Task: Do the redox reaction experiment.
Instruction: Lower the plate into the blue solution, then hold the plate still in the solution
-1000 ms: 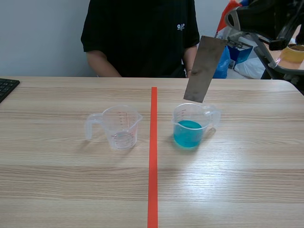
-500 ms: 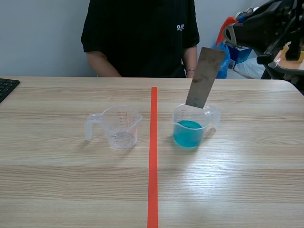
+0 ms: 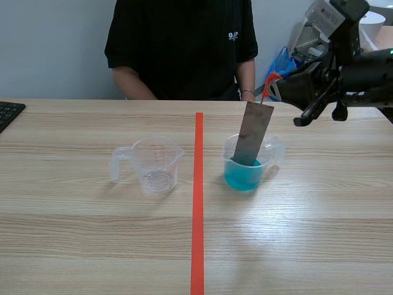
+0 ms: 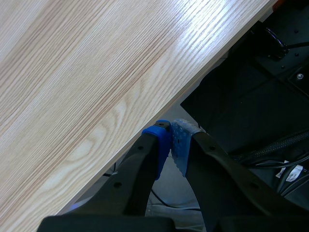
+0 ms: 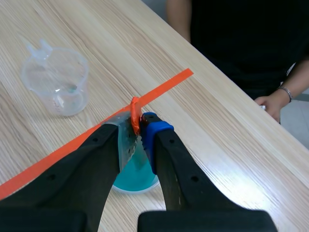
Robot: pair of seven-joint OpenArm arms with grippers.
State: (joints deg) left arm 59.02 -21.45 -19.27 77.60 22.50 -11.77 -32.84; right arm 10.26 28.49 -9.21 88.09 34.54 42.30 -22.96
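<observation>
Scene / my R arm: comes in from the right, raised over the far side of the table (image 3: 92, 246).
Scene / my right gripper (image 3: 271, 87): clenched on an orange-red bit that the metal strip hangs from.
Scene / strip: dull grey-brown and flat, hangs tilted. Its top leans toward my R arm. Its lower end is down inside the cup of blue liquid (image 3: 244, 172), at the liquid's surface.
Scene / blue cup: clear w/ a handle, stands just right of the tape line (image 3: 198, 203), approx a third full.
Scene / empty cup (image 3: 153, 165): clear, printed scale, handle pointing away from the tape. Stands left of the tape, apart from it.
Scene / person (image 3: 181, 46): black shirt, sits across the table.
Scene / keyboard (image 3: 8, 113): only a corner shows, at the table's far left edge.
Scene / my L arm: not in this view.
L wrist / my left gripper (image 4: 171, 140): clenched on nothing, blue pad and pale pad pressed together.
L wrist / place: I hang past the table's edge (image 4: 87, 72). Dark rig parts and cables (image 4: 270, 96) are beside and under me.
R wrist / my fingers: closed on the orange-red bit (image 5: 134, 116) at the fingertips.
R wrist / blue cup (image 5: 133, 175): right under my fingers, blue showing in the gap between them.
R wrist / empty cup (image 5: 58, 79): across the tape from the blue cup, well apart from me.
R wrist / person's hand (image 5: 271, 104): rests at the far table edge, band on the wrist.
</observation>
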